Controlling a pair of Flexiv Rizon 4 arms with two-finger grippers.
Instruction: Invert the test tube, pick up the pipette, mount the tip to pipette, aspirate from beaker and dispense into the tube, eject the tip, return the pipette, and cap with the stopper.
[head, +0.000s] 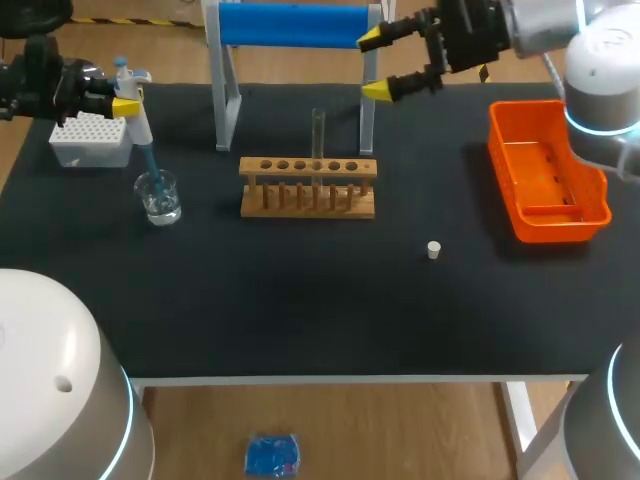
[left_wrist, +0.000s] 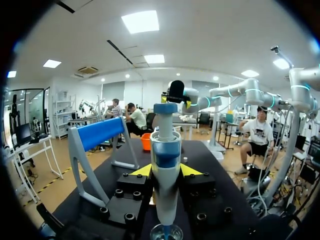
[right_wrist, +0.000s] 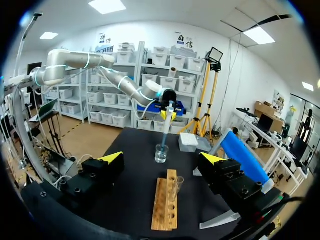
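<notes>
The left gripper (head: 125, 103) was clamped on the pipette (head: 141, 135) near the bench's (head: 300, 300) far left corner. The pipette's long axis was vertical, tip down in the beaker (head: 158, 197). The right gripper (head: 378, 65) hung over the far edge with its fingers apart.

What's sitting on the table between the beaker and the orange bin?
The head view shows the wooden rack with the test tube standing in it, between beaker and orange bin.

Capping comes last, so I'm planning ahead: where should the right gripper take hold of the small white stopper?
Probably across its round sides, coming straight down from above: the stopper sits low and alone on the table, with free space around it.
</notes>
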